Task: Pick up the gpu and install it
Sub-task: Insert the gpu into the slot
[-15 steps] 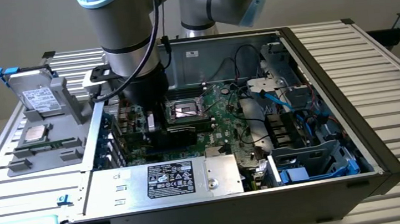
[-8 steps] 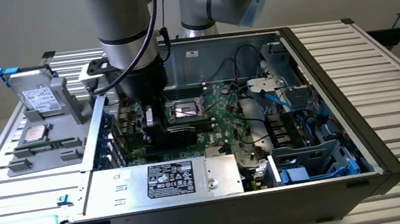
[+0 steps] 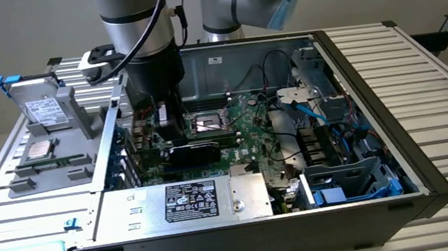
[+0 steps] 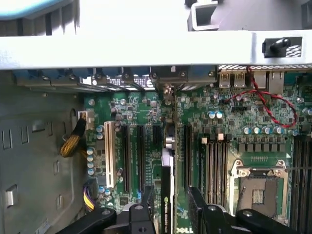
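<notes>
gpu (image 4: 165, 204) seated in motherboard (image 4: 204, 122) slot | between open gripper (image 4: 171, 207) fingers

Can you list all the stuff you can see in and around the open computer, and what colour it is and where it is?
computer case: one, black and grey, lying open on the slatted table.
motherboard: one, green, on the case floor.
gpu: one, green card with black cover, standing upright on the motherboard, below the pincer.
processor socket: one, silver, empty, on the motherboard.
power supply: one, silver with a black label, at the case's near edge.
blue cables: a few, at the exterior view's right of the case.
drive: one, grey with a white label, upright in the holder outside the case.
table: one, silver slats, under everything.
pincer: one, black, open, a finger on each side of the gpu.
</notes>
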Tool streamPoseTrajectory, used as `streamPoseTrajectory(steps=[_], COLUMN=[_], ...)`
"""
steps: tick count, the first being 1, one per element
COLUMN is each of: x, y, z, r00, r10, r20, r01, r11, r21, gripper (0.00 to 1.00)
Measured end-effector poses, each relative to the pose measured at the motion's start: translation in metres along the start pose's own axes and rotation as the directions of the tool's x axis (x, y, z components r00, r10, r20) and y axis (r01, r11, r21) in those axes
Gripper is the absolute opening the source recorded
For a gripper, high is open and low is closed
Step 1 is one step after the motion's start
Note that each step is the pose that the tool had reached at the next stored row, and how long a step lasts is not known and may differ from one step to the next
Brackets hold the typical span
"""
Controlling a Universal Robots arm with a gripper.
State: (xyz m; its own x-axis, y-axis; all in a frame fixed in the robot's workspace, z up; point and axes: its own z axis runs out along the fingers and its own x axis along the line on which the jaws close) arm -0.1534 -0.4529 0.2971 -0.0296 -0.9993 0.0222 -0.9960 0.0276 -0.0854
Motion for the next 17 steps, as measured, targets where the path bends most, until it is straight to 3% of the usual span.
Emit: streamPoseTrajectory(steps=[17], x=[-0.0001], y=[0.0], z=[-0.0006], r00=[1.0], r10=[0.0], r20=[-0.0005], r01=[0.0], r11=[1.0], r21=[-0.0001], gripper=[0.4])
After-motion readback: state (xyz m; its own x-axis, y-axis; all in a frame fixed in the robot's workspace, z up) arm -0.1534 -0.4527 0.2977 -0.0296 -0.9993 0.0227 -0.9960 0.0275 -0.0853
